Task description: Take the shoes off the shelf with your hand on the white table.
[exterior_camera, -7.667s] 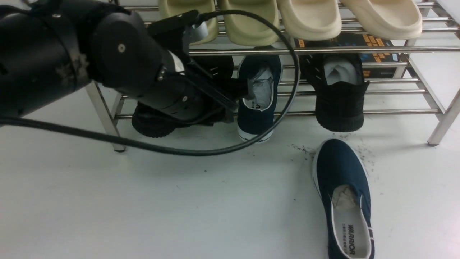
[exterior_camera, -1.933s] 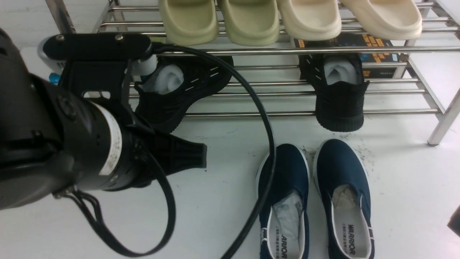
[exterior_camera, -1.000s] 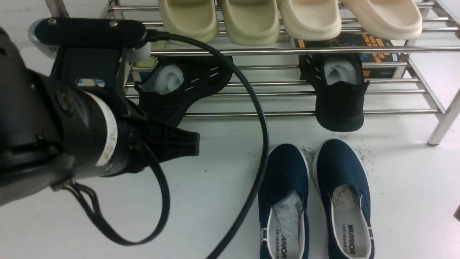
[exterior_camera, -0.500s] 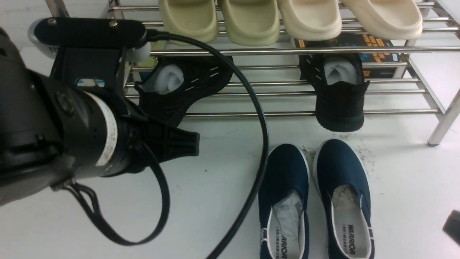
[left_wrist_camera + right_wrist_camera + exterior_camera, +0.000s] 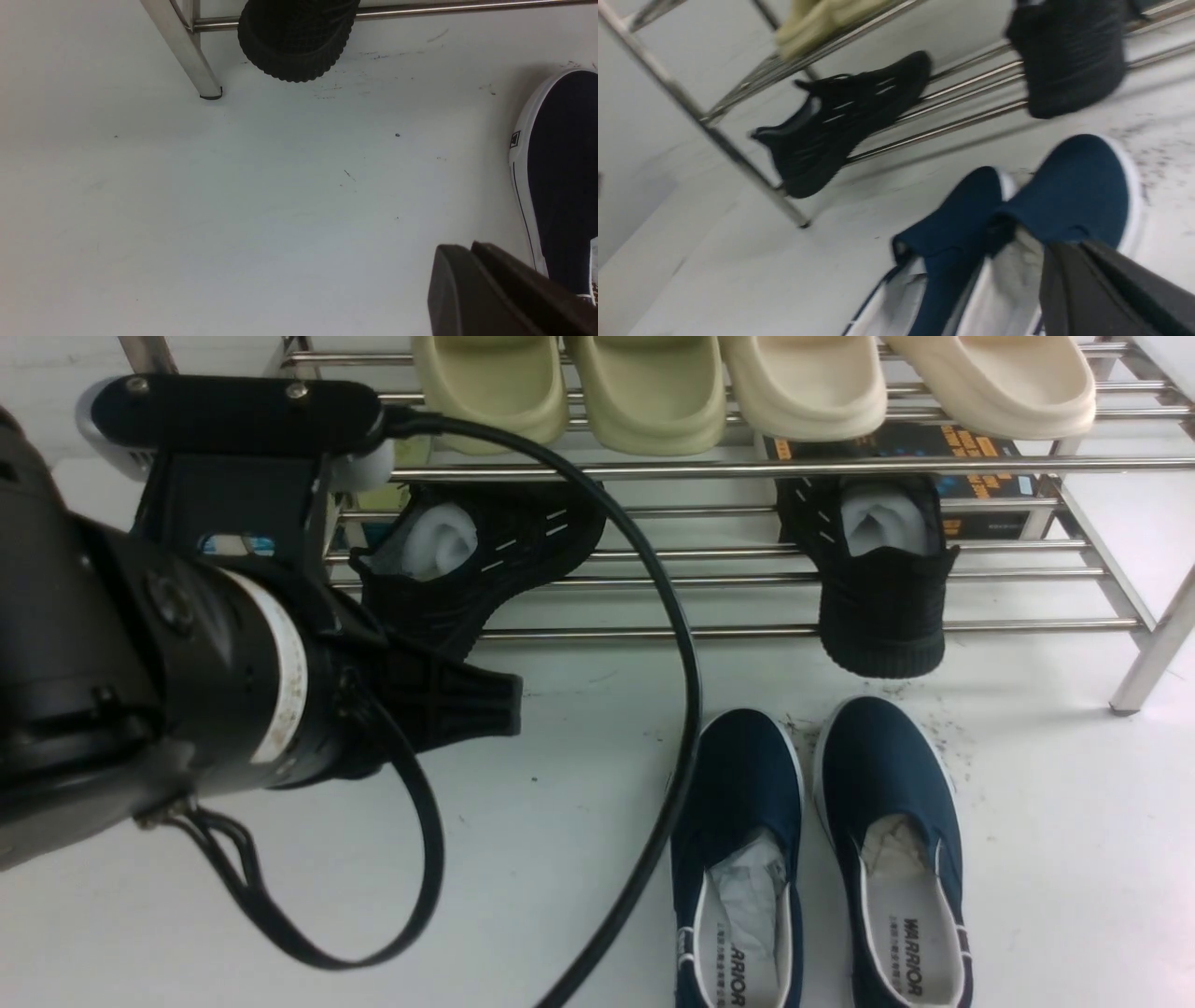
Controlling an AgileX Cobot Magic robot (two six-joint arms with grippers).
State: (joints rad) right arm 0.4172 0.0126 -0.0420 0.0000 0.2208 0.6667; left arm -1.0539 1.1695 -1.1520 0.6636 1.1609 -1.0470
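The left gripper [image 5: 499, 702], fingers pressed together on nothing, hovers above the white table [image 5: 560, 896] before the shelf [image 5: 709, 633]. To its right, both navy shoes [image 5: 878, 775] lie side by side on the table, off the shelf, "WARRIOR" printed on their insoles. The right gripper [image 5: 1069, 280], seemingly closed, is off to their right.

Bright, even overhead light with soft shadows on the white table [image 5: 1074, 859] under the shelf [image 5: 840, 467], whose chrome tubes glint. Right wrist view's motion-blurred, the others are decently sharp.
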